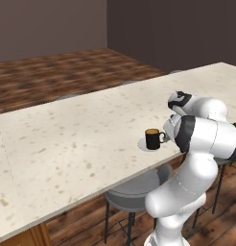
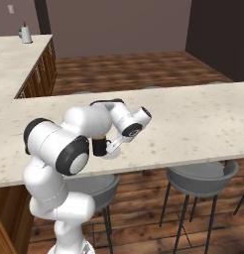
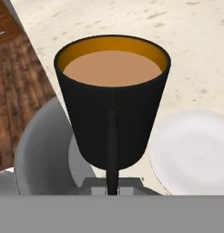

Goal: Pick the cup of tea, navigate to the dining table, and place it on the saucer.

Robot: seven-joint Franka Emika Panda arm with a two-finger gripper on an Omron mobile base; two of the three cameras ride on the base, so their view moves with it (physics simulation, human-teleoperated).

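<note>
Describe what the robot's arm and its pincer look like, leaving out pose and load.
The arm is built of rounded glossy white segments, with broad black bands at the joints, one ringing the big elbow-like link and another near the wrist. No cables or markings show. The pincer is a small pale grey piece at the white wrist's end; its finger tips are too small to describe.

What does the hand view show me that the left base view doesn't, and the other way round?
Hand view: the tea's brown surface inside the cup of tea, its handle edge-on toward the camera, and the saucer off to the cup's side, not centred beneath it. Left base view: the arm, the gripper at the cup's handle, and the long dining table. Both: the black cup near the table's near edge, with a grey stool below.
</note>
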